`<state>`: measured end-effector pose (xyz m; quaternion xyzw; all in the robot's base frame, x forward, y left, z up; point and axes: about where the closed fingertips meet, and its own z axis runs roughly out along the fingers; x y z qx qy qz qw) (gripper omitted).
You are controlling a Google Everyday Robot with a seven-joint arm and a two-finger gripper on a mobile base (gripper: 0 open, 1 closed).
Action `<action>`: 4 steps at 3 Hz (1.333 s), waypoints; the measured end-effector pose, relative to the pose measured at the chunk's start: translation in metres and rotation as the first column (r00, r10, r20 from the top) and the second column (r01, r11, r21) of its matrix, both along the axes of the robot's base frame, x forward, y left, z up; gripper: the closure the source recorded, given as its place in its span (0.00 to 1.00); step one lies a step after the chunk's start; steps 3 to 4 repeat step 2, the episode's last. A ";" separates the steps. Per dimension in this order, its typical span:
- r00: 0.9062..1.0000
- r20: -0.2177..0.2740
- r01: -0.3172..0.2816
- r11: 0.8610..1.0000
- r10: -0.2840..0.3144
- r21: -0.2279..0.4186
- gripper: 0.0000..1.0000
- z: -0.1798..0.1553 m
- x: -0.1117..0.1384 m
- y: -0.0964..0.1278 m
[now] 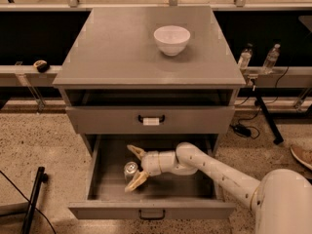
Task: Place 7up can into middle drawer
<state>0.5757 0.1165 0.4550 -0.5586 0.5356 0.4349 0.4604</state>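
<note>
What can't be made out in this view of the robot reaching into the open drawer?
1. 7up can: its print is too small and dim to read in the camera view.
2. Middle drawer: its rear is hidden behind the tagged drawer front above.
3. End effector, open around the can inside the drawer: whether it touches the can is unclear.
4. Robot body: cut off by the lower right corner.

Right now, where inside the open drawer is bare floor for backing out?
Bare floor: the strip between the can and the left wall of the drawer, and the front strip below the arm. Crowded mid-drawer: the gripper, jaws open, straddles the can.
</note>
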 end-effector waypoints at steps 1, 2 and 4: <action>1.000 0.005 -0.001 1.000 0.002 -0.025 0.00 0.010 -0.005 -0.010; 0.997 -0.007 0.078 0.995 -0.078 -0.058 0.00 0.032 -0.014 -0.043; 0.997 -0.007 0.078 0.995 -0.078 -0.058 0.00 0.032 -0.014 -0.043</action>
